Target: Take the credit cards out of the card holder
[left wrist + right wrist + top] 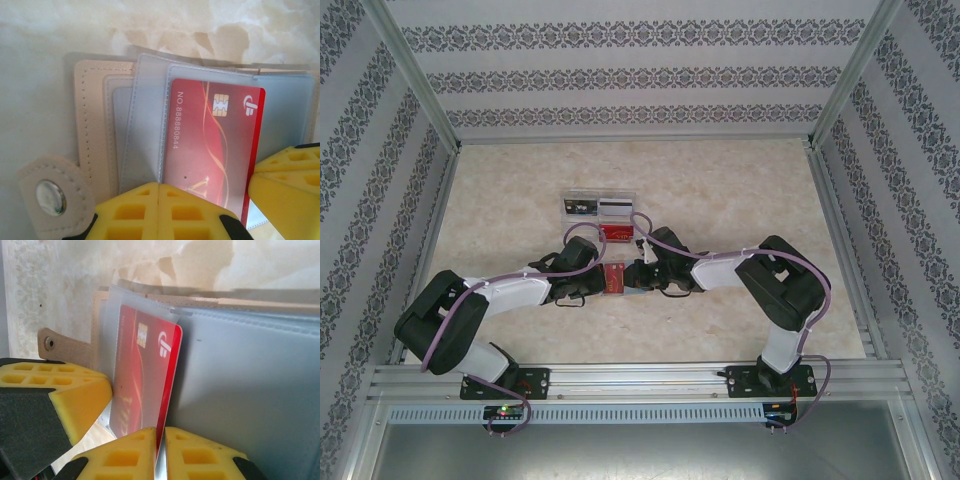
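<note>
Jaws of your right gripper (160, 440) are pinching the near edge of the red credit card (215, 145). Jaws of your left gripper (158, 194) are sitting fully shut over the near edge of the card holder (92, 115); can't tell if anything is caught between them. Holder is lying open on the marble table (50, 30) between both arms, snap strap (50, 192) sticking out. Progress, my read: well along. Card is showing one bare red edge but mostly sitting inside its clear sleeve (145, 115), so the whole pull is left. Can't tell if the greyish pockets beside it are holding more cards. Card is reading "NO.888880844", with a white logo (248, 105) beside the chip (219, 105); the pads are partly hiding the gold lettering.
</note>
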Robot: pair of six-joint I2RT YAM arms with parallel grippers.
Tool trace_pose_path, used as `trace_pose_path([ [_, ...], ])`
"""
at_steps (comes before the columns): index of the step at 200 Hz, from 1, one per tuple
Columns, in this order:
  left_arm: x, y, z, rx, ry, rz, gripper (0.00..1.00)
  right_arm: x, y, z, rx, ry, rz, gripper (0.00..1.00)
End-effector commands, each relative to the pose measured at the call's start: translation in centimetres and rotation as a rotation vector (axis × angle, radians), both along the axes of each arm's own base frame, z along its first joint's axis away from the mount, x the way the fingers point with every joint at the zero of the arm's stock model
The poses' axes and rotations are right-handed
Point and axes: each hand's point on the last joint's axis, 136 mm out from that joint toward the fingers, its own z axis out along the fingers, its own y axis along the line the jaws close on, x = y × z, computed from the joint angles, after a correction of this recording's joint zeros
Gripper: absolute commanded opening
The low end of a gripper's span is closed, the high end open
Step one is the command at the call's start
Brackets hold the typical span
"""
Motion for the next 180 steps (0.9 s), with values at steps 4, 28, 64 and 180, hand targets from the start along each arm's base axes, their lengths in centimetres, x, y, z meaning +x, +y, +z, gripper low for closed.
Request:
trace_pose_path([
  [4,-1.2,1.4,-1.7,0.075,0.062,0.015,0.0,0.1,0.6,0.1,0.014,0.011,0.012,0.15],
  [28,-1.3,1.5,-1.7,0.074,0.065,0.014,0.0,0.0,0.7,0.1,0.017,0.014,0.019,0.12],
  [64,-1.3,1.6,-1.8,0.083,0.065,0.015,0.0,0.1,0.3,-0.1,0.009,0.017,0.01,0.0],
  [180,-1.6,2.2,-2.2,0.113,0.075,0.023,0.0,0.5,-2.2,0.2,0.01,0.014,-0.031,0.09],
])
